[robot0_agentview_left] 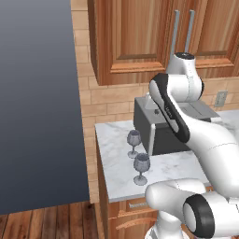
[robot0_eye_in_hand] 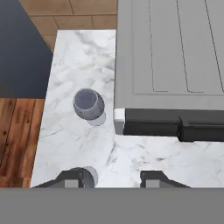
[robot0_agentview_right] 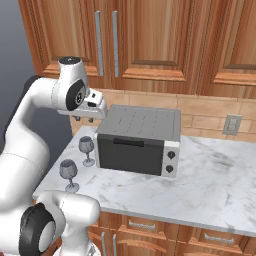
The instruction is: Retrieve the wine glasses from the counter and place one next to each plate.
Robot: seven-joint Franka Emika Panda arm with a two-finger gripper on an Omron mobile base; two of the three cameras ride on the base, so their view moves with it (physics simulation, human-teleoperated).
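The 2 small translucent bluish-grey stemmed wine glasses stand upright on the white-grey veined marble bench [robot0_agentview_left: 116, 154], the far glass [robot0_agentview_left: 134, 141] just beside the front left corner of the grey toaster oven [robot0_agentview_right: 137, 140], the near glass [robot0_agentview_left: 141, 167] by the front edge. The two-finger tool [robot0_eye_in_hand: 111, 178] hangs high above them, pointing down, jaws parted and grasping nothing. Judgement: descend with the fingers straddling 1 bowl or stem and close gently; the oven wall crowds the far glass. In the hand view the near glass is mostly masked behind the left fingertip [robot0_eye_in_hand: 72, 178], and the stems are foreshortened.
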